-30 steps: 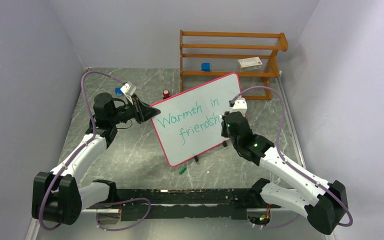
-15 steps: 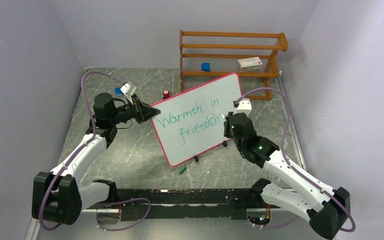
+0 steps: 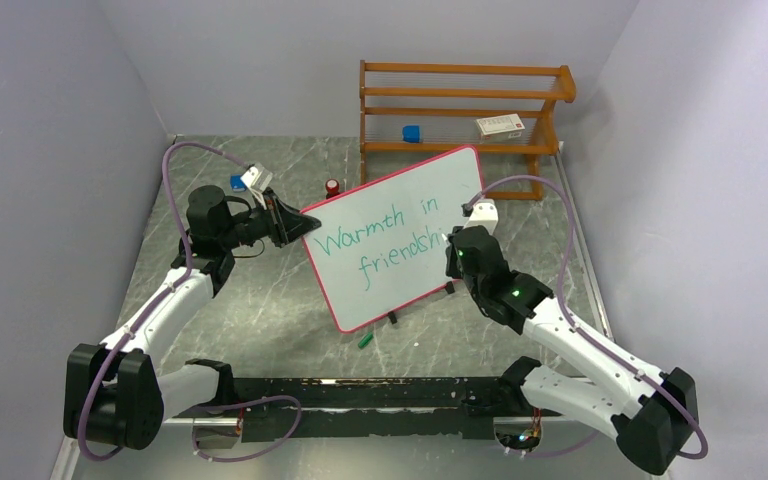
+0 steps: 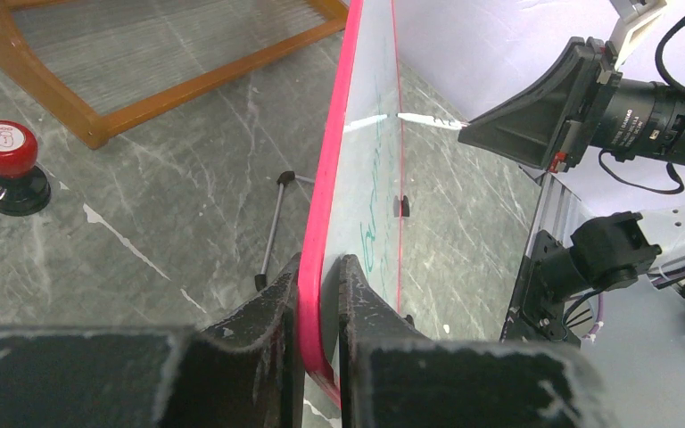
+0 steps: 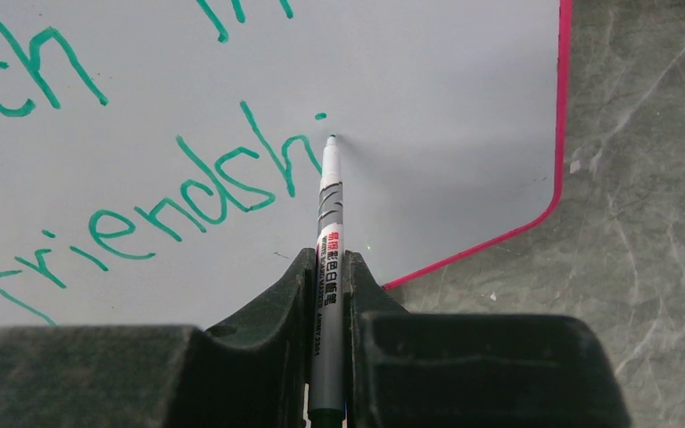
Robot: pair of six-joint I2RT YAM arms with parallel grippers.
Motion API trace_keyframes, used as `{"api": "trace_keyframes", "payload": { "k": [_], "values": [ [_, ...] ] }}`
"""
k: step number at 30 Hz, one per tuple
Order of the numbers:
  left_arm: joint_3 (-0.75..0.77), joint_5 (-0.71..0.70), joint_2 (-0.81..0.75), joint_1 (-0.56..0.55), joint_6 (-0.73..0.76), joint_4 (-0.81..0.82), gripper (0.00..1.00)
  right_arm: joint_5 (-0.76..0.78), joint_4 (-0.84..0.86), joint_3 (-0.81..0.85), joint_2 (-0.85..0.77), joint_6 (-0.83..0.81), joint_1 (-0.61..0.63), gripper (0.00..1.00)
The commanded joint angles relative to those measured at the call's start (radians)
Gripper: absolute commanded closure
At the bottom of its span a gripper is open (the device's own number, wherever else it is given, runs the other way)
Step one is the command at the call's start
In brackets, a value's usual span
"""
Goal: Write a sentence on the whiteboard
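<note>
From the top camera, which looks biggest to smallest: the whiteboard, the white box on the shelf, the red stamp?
1. Pink-framed white rectangular whiteboard
2. Small white red-labelled box
3. Red round-topped stamp on black base

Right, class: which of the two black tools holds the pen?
The right tool, shut on the slim grey marker pen; the left tool instead clamps the edge of the pink-red-framed white whiteboard.

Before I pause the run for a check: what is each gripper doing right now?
Left gripper: shut on the whiteboard, at its edge.
Right gripper: shut on the marker.
</note>
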Motion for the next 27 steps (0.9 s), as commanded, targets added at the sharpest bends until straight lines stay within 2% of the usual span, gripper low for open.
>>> {"api": "trace_keyframes", "payload": {
  "k": [1, 10, 27],
  "values": [
    [-0.027, -0.054, 0.041, -0.005, 0.128, -0.127, 0.95, -0.004, 0.035, -0.008, 0.011, 0.002, -0.006, 1.00],
    [-0.026, -0.054, 0.043, -0.003, 0.128, -0.127, 0.95, -0.005, 0.043, -0.018, 0.034, 0.000, -0.012, 1.00],
    [-0.027, -0.058, 0.041, -0.003, 0.129, -0.129, 0.95, -0.039, -0.048, -0.054, -0.002, 0.066, -0.014, 1.00]
  ]
}}
